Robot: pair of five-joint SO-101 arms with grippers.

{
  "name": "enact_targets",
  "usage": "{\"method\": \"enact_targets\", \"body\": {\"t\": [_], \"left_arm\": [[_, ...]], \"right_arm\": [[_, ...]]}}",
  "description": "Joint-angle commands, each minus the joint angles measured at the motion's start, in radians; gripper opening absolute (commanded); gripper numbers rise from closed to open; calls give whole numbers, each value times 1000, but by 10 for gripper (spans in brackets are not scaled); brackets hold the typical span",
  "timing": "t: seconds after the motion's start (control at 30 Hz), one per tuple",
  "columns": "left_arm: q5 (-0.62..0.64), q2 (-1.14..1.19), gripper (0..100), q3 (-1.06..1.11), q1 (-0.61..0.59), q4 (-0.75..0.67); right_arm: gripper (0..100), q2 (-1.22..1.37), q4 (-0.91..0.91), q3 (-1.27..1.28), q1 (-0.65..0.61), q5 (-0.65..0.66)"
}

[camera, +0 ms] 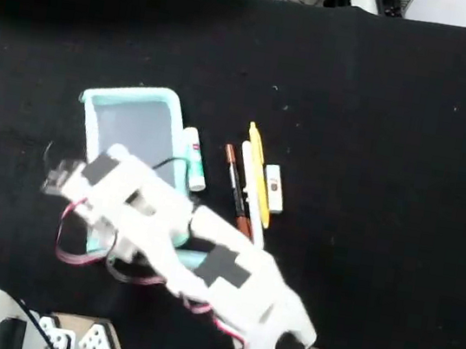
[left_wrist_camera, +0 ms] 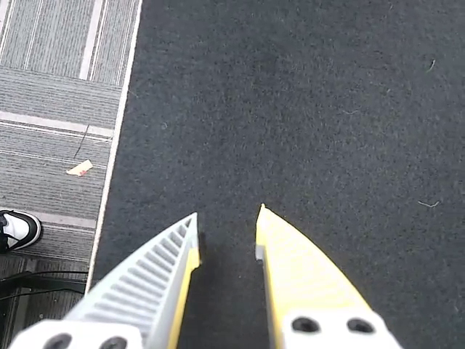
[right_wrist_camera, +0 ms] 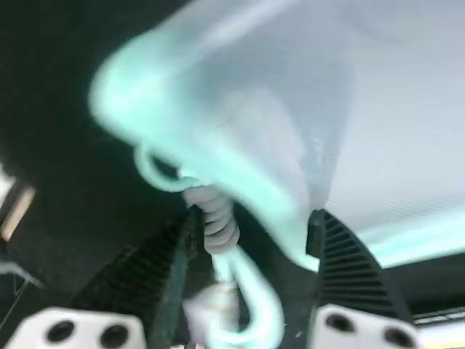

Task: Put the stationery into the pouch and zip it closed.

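Bordering striped carpet (left_wrist_camera: 51,80), black cloth (left_wrist_camera: 290,94) lies under the spread left tool (left_wrist_camera: 227,212); right tool (right_wrist_camera: 254,213) gapes around the pouch (camera: 131,120) edge.

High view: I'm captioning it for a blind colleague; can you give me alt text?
The right arm stretches over a mint-edged pouch on a black table, the right gripper at the pouch's edge. Beside the pouch lie a glue stick, pens and a small white item.

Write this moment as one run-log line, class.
right tool: open, astride pouch edge | left tool: open, over black cloth | glue stick, pens: outside, beside pouch
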Motion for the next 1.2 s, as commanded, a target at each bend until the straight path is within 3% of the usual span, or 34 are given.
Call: {"method": "enact_targets", "body": {"t": [0.0,0.27,0.47,0.83,1.17], "left_arm": [[9,-20,148,-59,16,-18],[9,-20,148,-59,16,-18],[9,-20,148,-68,16,-18],[9,-18,148,-107,18,-14],[9,-18,148,-101,16,-12]], "right_arm": [[251,53,12,-122,61,28],[251,48,160,-260,37,31],[251,-68,176,-174,-78,5],[254,-297,-98,357,-129,64],[254,-294,-252,401,-118,121]]}}
